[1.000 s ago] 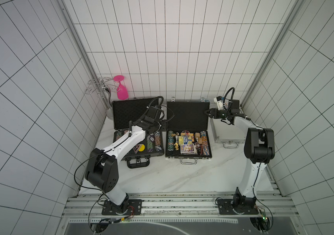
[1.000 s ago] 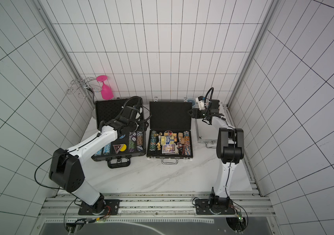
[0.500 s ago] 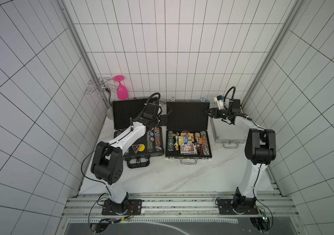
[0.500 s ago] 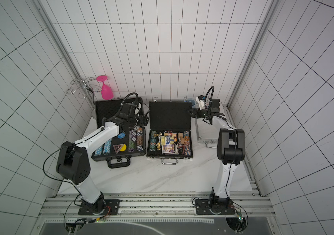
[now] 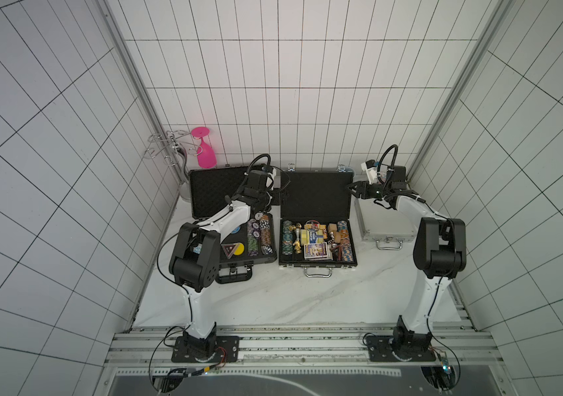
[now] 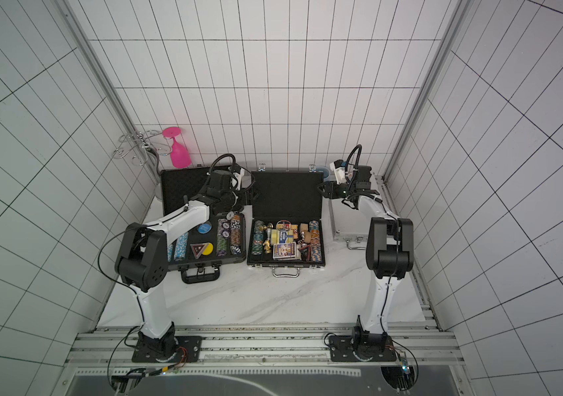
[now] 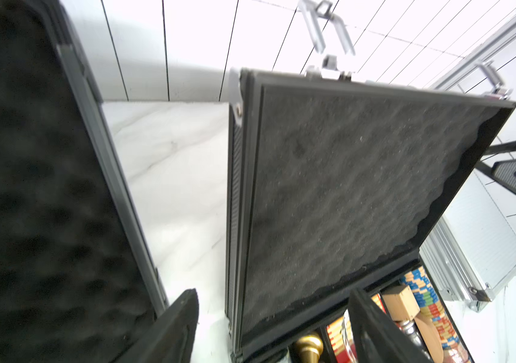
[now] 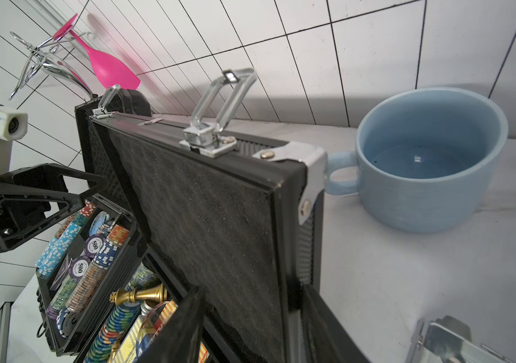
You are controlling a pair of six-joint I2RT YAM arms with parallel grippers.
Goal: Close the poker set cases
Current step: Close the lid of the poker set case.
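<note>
1. Though fitted with two silver latches (image 8: pixel 216 125), not yet closed: medium black case (image 5: pixel 318 199) at the middle of the table (image 5: pixel 273 298), lid upright; base packed with chip stacks (image 5: pixel 287 238), card boxes (image 5: pixel 316 250) and a gold chess piece (image 8: pixel 140 295). Print on those boxes too small to read.
2. Straddling that lid's right edge: right end effector (image 8: pixel 252 292), one finger on the foam side, one on the outer side; cannot tell whether clamped or merely around it.
3. Hovering in the gap between the two upright lids: left end effector (image 7: pixel 273 292), fingers spread, gripping nothing.
4. Just left of the medium one: large dark-grey case (image 5: pixel 232 236), black handle, also open, lid upright; "500" legible on two purple-rimmed chips (image 8: pixel 95 244) lying atop the rows.
5. On the right: small silver case (image 5: pixel 384 223), closed, flat on the marble.
6. Behind the medium lid's right corner: pale blue mug (image 8: pixel 429 160), upright.
7. Back left corner: pink glass (image 5: pixel 204 152) hanging upside down from a chrome rack (image 5: pixel 167 147).
</note>
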